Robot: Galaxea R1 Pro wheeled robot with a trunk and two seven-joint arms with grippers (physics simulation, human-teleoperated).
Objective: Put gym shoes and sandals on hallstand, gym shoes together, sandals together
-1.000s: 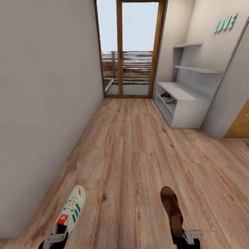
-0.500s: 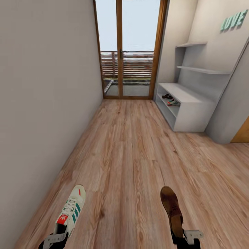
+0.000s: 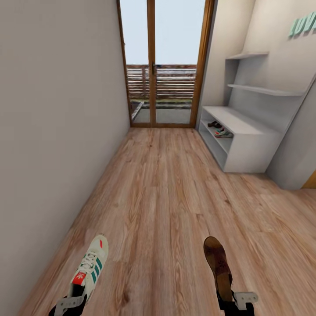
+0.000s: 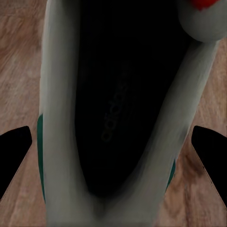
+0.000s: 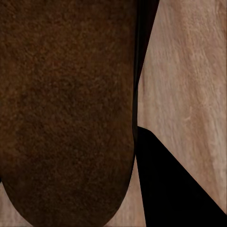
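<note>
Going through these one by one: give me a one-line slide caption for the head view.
Carrying a gym shoe in the left gripper and a sandal in the right gripper toward the hallstand.

corridor floor (image 3: 171, 188) open ahead | wall (image 3: 52, 131) left | hallstand (image 3: 245, 140) right

A white gym shoe (image 3: 90, 267) with green stripes and a red tongue patch is held above the corridor floor (image 3: 166, 193) at the lower left of the head view, toe pointing ahead. A dark-brown sandal (image 3: 218, 265) is carried at the lower right, toe forward. On the upper open shelf of the light-grey hallstand (image 3: 245, 145), a second sandal (image 3: 214, 124) and a second gym shoe (image 3: 224, 133) are seen side by side.
</note>
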